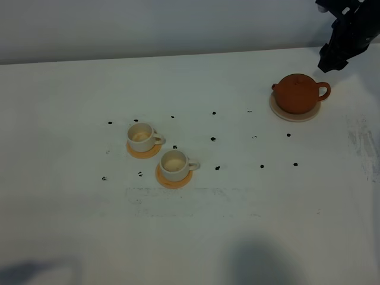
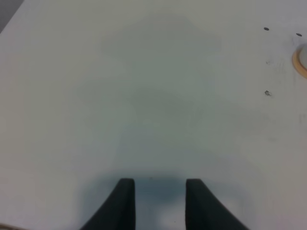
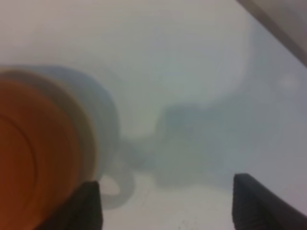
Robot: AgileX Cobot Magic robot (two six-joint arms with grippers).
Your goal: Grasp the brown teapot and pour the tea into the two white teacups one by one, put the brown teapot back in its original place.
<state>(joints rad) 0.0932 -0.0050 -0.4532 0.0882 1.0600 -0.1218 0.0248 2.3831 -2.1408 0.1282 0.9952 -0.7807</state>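
Exterior high view: brown teapot sits on its beige disc near the tabletop's far right corner, right gripper jaws spread empty beside it, left gripper out of view. Rigid, breakable clay; loop handle looks the safest hold.

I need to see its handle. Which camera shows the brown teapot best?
The exterior high view: the whole brown teapot is sharp there, standing on its beige disc, loop handle to the right. The right wrist view catches only a blurred, cropped part of it. The left wrist view shows none of it.
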